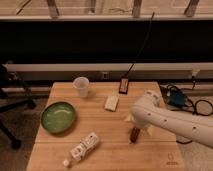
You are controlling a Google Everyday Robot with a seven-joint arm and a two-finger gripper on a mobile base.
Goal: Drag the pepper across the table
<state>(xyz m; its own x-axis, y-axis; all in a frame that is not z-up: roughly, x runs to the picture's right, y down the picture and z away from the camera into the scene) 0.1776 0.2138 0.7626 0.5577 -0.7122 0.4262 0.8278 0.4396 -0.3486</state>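
While the gripper (pixel 136 127) hangs low over the right half of the table (pixel 105 155), mostly hidden under the bulky white forearm that reaches in from the right, its jaws stand spread wide and are not clamped on anything. The pepper (pixel 133 136) lies directly beneath it, a small dark red-brown shape whose near end pokes out just below the wrist, resting flat on the wood. The fingers do not yet touch it, but I cannot tell whether they bracket it. My reading is that the step in hand is the engagement: the tool is still coming down above the pepper, and the drag itself is not yet evident. The next move calls for bringing the fingers low enough to catch the pepper, either straddling it or pressing against one side, then sweeping sideways along the tabletop without lifting. Open wood lies to the gripper's left and toward the near edge. A white packet (pixel 111 102) sits beyond and to the left of the gripper, with a toppled bottle (pixel 82 148) farther left and nearer the front edge. The green bowl (pixel 58 116) is well apart to the left.
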